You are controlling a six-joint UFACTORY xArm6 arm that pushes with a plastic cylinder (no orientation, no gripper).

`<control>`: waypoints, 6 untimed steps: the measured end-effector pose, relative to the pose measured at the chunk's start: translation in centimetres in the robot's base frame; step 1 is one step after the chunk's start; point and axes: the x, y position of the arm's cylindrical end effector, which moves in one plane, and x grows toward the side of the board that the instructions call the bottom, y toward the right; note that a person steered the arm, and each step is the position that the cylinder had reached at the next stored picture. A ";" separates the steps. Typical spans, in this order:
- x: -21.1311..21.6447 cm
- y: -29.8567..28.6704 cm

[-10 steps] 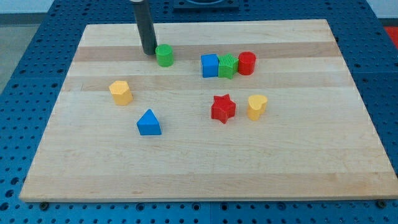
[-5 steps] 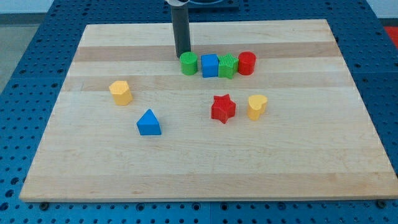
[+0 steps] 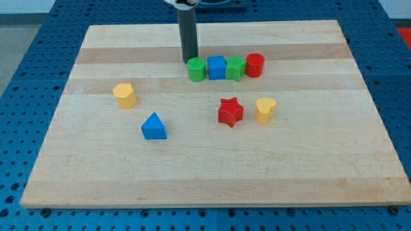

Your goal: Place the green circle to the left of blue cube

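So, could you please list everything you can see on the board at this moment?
green circle: one, green, left end of the row near the view's top, beside the blue cube
blue cube: one, blue, second in that row
green block: one, green, ridged, third in the row
red cylinder: one, red, right end of the row
red star: one, red, below the row
yellow blocks: two, yellow, one right of the star, one at the view's left
blue triangle: one, blue, below the left yellow block
board: one, pale wood
my tip: one, dark rod, just above and left of the green circle
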 end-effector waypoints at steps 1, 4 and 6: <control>0.0 0.0; -1.0 -5.3; 4.3 -6.3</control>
